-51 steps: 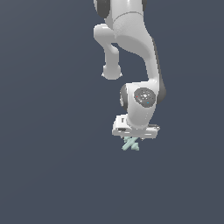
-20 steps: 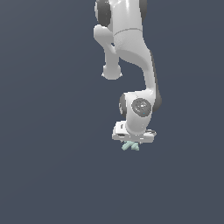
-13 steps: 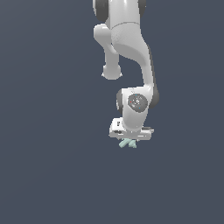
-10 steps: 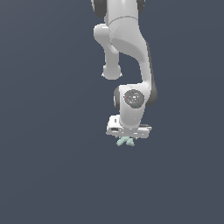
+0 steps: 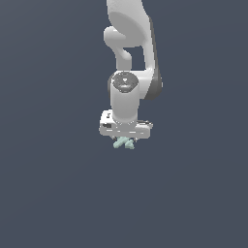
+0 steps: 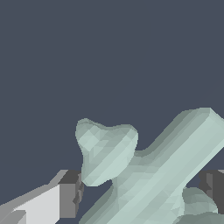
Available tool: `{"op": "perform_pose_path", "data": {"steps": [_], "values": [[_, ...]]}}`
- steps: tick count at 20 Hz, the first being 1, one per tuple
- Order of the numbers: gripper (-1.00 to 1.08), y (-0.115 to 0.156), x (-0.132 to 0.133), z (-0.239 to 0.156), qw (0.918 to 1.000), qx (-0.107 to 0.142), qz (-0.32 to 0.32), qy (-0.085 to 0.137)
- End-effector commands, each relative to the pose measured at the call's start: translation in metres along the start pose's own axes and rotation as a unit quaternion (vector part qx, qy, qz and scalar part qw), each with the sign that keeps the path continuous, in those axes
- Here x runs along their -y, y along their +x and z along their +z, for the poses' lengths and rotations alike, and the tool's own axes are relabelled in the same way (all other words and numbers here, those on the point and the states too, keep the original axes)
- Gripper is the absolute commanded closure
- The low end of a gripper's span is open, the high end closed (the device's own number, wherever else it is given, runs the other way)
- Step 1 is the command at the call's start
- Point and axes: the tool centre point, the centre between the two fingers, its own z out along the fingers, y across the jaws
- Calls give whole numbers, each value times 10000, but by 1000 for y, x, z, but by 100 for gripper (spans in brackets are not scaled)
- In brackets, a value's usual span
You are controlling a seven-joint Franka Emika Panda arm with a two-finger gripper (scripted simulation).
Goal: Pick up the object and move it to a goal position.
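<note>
Gripper (image 5: 125,140) state: from my remote station I read it as pinching the object (image 5: 123,143), with the fingers drawn in against the piece from both sides. In the exterior view, the white gripper body sits as a wide horizontal block at the foot of the arm (image 5: 131,63), and the pale mint-green object projects directly beneath it, touching the underside region where the fingers are. Only the lower part of the piece shows there; it appears as short crossed stubs, one angled toward the exterior view's left and one toward the exterior view's right.

In the wrist view, the object (image 6: 148,175) fills much of the frame. I see a thick pale green bar running on a diagonal, with a rounded stub branching from its side and a second, smaller lump near the frame edge. One finger (image 6: 48,203), white with a dark grey pad, lies just beside the bar on one side. A dark grey pad (image 6: 212,183) shows on the opposite side, right at the bar. The bar passes between these two pads.

Above the gripper in the exterior view, the arm rises through a rounded grey-capped joint and continues out of frame. Everything behind is uniform dark blue-grey; I cannot tell whether the object touches any surface.
</note>
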Motion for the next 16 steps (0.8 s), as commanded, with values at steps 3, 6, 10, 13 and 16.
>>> {"op": "perform_pose_path", "data": {"steps": [3,6,10,13,16], "values": [[108,-10,-37,-39,10000,-1,1,2],[108,-16,-60,-63,10000,0,2,5],[108,-22,-86,-90,10000,0,2,5],[108,-24,-101,-105,10000,0,2,5],[108,-26,-110,-115,10000,1,3,2]]}}
